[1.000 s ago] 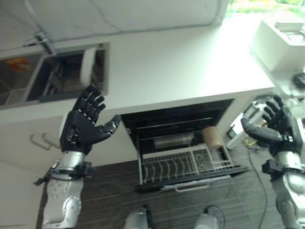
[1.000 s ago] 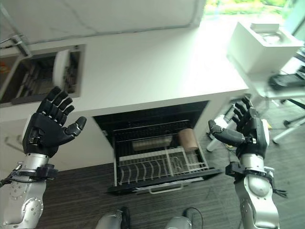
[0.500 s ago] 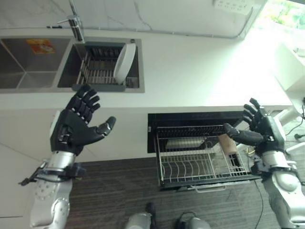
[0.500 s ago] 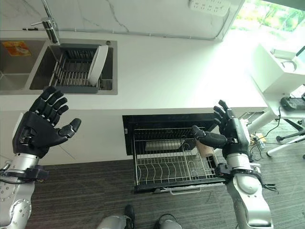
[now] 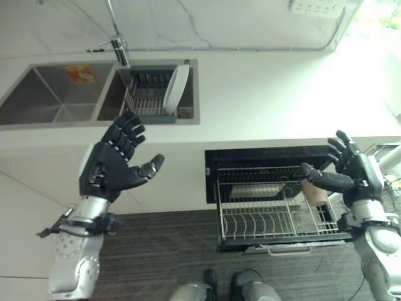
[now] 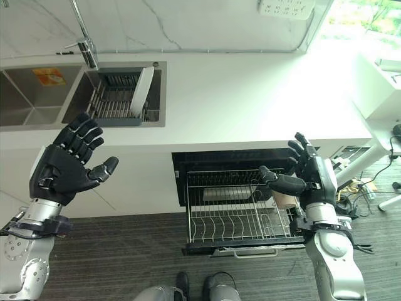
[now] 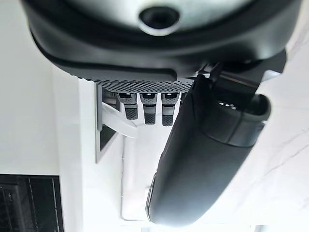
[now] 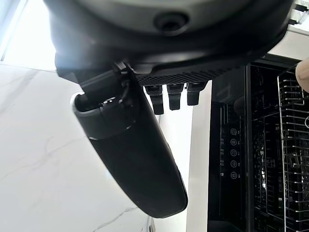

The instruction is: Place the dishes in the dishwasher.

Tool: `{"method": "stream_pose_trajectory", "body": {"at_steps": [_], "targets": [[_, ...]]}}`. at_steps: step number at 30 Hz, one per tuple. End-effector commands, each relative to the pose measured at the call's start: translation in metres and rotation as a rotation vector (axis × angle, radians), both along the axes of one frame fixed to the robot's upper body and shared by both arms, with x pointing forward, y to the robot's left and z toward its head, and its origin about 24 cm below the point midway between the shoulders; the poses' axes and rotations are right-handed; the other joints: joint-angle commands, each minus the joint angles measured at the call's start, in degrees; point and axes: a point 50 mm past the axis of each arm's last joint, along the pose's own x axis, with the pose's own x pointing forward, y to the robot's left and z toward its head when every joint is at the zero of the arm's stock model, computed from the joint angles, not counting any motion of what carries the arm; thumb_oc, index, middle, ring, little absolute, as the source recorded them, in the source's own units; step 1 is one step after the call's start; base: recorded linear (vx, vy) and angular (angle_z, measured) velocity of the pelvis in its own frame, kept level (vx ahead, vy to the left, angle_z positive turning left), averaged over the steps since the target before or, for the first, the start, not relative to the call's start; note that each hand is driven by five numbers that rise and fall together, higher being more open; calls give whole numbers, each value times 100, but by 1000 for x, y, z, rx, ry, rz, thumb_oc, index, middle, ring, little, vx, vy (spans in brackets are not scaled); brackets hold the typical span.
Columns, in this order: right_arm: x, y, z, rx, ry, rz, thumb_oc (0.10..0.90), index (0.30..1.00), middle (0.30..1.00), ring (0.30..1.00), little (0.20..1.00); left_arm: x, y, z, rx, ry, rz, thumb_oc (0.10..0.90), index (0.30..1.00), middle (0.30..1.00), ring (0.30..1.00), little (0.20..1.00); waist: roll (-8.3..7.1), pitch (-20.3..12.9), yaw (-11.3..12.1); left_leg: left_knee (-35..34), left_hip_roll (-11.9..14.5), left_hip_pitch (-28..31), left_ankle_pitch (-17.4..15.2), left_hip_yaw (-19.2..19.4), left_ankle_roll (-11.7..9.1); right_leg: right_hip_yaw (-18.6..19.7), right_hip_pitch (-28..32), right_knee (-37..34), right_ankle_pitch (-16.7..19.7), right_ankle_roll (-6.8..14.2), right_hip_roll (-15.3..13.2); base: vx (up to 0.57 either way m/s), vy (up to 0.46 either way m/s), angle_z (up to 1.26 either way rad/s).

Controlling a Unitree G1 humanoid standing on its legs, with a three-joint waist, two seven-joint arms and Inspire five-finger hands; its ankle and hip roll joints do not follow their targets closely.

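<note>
A white plate [image 5: 177, 88] stands on edge in a dark drying rack [image 5: 145, 99] inside the right basin of the sink [image 6: 37, 106]. Below the white counter [image 6: 250, 100] the dishwasher is open, with its wire rack [image 5: 276, 210] pulled out. A tan cup [image 5: 313, 192] and a metal container [image 5: 258, 190] lie in that rack. My left hand [image 5: 116, 164] is raised, open and empty, in front of the counter edge below the sink. My right hand [image 6: 309, 178] hangs open over the rack's right end, holding nothing.
A faucet [image 5: 116, 37] rises behind the sink, and a wall socket [image 6: 285, 7] sits at the back. A white appliance [image 6: 382, 81] stands at the far right. Dark wood floor [image 5: 163, 257] lies in front of the cabinets.
The whole picture has shifted, so the camera has moved; the sink and dishwasher now sit more to the right. Both hands stay raised and open.
</note>
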Motion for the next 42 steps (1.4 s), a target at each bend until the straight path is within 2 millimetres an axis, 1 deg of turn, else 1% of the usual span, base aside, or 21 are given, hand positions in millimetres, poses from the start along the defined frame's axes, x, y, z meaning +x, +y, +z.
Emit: {"method": "stream_pose_trajectory", "body": {"at_steps": [1, 3, 4, 7, 10, 12, 15, 16, 17, 20, 22, 23, 24, 26, 28, 30, 31, 32, 35, 39, 42], "targets": [[11, -12, 52, -93, -224, -32, 800, 900, 900, 900, 900, -1, -25, 51, -38, -284, -144, 800, 900, 900, 900, 900, -159, -355, -133, 582, 959, 295, 582, 630, -686, -44, -69, 211, 46, 728, -397, -32, 161, 41], [15, -10, 58, -106, -238, -20, 800, 900, 900, 900, 900, 0, -28, 53, -48, -302, -148, 800, 900, 900, 900, 900, -189, -344, -202, 582, 1340, 212, 433, 834, -682, 20, -144, 211, 86, 802, -575, -31, 284, 55], [16, -10, 60, -115, -244, -10, 800, 900, 900, 900, 900, -2, -27, 53, -54, -314, -140, 800, 900, 900, 900, 900, -148, -348, -225, 582, 1487, 162, 227, 730, -680, 130, -152, 211, 49, 851, -572, -3, 357, 41], [14, -13, 62, -126, -244, -1, 800, 900, 900, 900, 900, -8, -21, 53, -79, -329, -125, 800, 900, 900, 900, 900, -67, -418, -168, 582, 1629, -137, 147, 116, -782, 426, -198, 211, -17, 890, -489, 17, 311, 10], [12, -14, 68, -133, -258, 16, 800, 900, 900, 900, 900, -12, -21, 52, -72, -343, -128, 800, 900, 900, 900, 900, -22, -474, -82, 582, 1725, -451, 275, -614, -929, 724, -262, 211, -63, 895, -466, 61, 279, -52], [12, -13, 72, -137, -270, 19, 800, 900, 900, 900, 900, -14, -22, 52, -59, -359, -132, 800, 900, 900, 900, 900, 7, -490, -67, 582, 1725, -463, 234, -731, -946, 761, -267, 211, -78, 948, -534, 82, 363, -7], [10, -13, 72, -130, -275, -3, 800, 900, 900, 900, 900, -13, -22, 59, -50, -387, -155, 800, 900, 900, 900, 900, 39, -502, -150, 582, 1819, -392, 193, -422, -935, 617, -258, 211, 28, 1126, -819, 67, 380, -4], [8, -13, 69, -121, -274, -7, 800, 900, 900, 900, 900, -11, -22, 62, -39, -393, -158, 800, 900, 900, 900, 900, 27, -497, -168, 582, 1748, -362, 130, -411, -891, 593, -244, 211, 89, 1208, -919, 131, 522, 5], [2, -11, 62, -95, -276, -11, 800, 900, 900, 900, 900, -8, -23, 69, -7, -404, -174, 800, 900, 900, 900, 900, -49, -478, -200, 582, 1537, -300, -20, -374, -745, 551, -176, 211, 302, 1366, -1151, 145, 503, 8], [-4, -11, 55, -81, -275, -32, 800, 900, 900, 900, 900, -7, -26, 74, 60, -409, -191, 800, 900, 900, 900, 900, -132, -430, -198, 582, 1166, -255, -201, -458, -518, 552, -108, 211, 803, 1379, -1356, 120, 377, 9], [-4, -11, 53, -76, -272, -35, 800, 900, 900, 900, 900, -6, -26, 75, 68, -406, -196, 800, 900, 900, 900, 900, -138, -422, -195, 582, 1082, -248, -233, -480, -451, 531, -90, 211, 946, 1380, -1374, 96, 293, 11], [-1, -7, 50, -63, -262, -30, 800, 900, 900, 900, 900, -4, -26, 77, 85, -403, -196, 800, 900, 900, 900, 900, -95, -418, -170, 582, 980, -234, -261, -476, -321, 409, 24, 211, 1116, 1348, -1285, 118, 346, 2], [-1, -7, 50, -63, -259, -27, 800, 900, 900, 900, 900, -4, -25, 77, 88, -404, -196, 800, 900, 900, 900, 900, -84, -410, -168, 582, 981, -226, -267, -470, -305, 383, 51, 211, 1117, 1339, -1262, 122, 382, -25], [3, 0, 48, -75, -244, 1, 800, 900, 900, 900, 900, -5, -26, 79, 91, -420, -189, 800, 900, 900, 900, 900, -34, -390, -83, 582, 1001, -187, -265, -303, -241, -8, 213, 211, 1225, 1318, -1157, 66, 253, -24], [8, 6, 47, -89, -237, 20, 800, 900, 900, 900, 900, -6, -29, 82, 103, -447, -180, 800, 900, 900, 900, 900, -45, -340, -79, 582, 988, -145, -282, -231, -199, -110, 183, 211, 1168, 1296, -945, 46, 193, -12], [9, 5, 49, -84, -242, 15, 800, 900, 900, 900, 900, -4, -36, 87, 133, -472, -206, 800, 900, 900, 900, 900, -114, -319, -150, 582, 905, -141, -294, -220, -169, -3, 69, 211, 868, 1214, -598, 45, 116, -47], [9, 4, 50, -83, -243, 14, 800, 900, 900, 900, 900, -4, -38, 87, 139, -475, -207, 800, 900, 900, 900, 900, -125, -324, -157, 582, 893, -146, -297, -222, -168, 9, 52, 211, 835, 1205, -567, 53, 54, -30], [8, 0, 51, -77, -246, 11, 800, 900, 900, 900, 900, -3, -42, 88, 166, -486, -199, 800, 900, 900, 900, 900, -201, -331, -195, 582, 822, -145, -312, -216, -164, 41, -17, 211, 729, 1186, -470, 62, 33, 5], [3, -2, 51, -61, -249, 38, 800, 900, 900, 900, 900, -3, -43, 83, 150, -467, -162, 800, 900, 900, 900, 900, -333, -372, -201, 582, 683, -58, -396, -151, -158, 31, -302, 211, 551, 1170, -520, 127, -3, 11], [5, 2, 47, -56, -244, 47, 800, 900, 900, 900, 900, -2, -45, 79, 184, -458, -134, 800, 900, 900, 900, 900, -347, -409, -216, 582, 645, -9, -473, -142, -128, 134, -434, 211, 536, 1169, -550, 89, -55, -6], [7, 3, 46, -50, -241, 41, 800, 900, 900, 900, 900, -1, -46, 77, 175, -441, -122, 800, 900, 900, 900, 900, -337, -448, -179, 582, 665, 34, -511, -101, -120, 134, -440, 211, 402, 1141, -556, 84, -123, 2]]}}
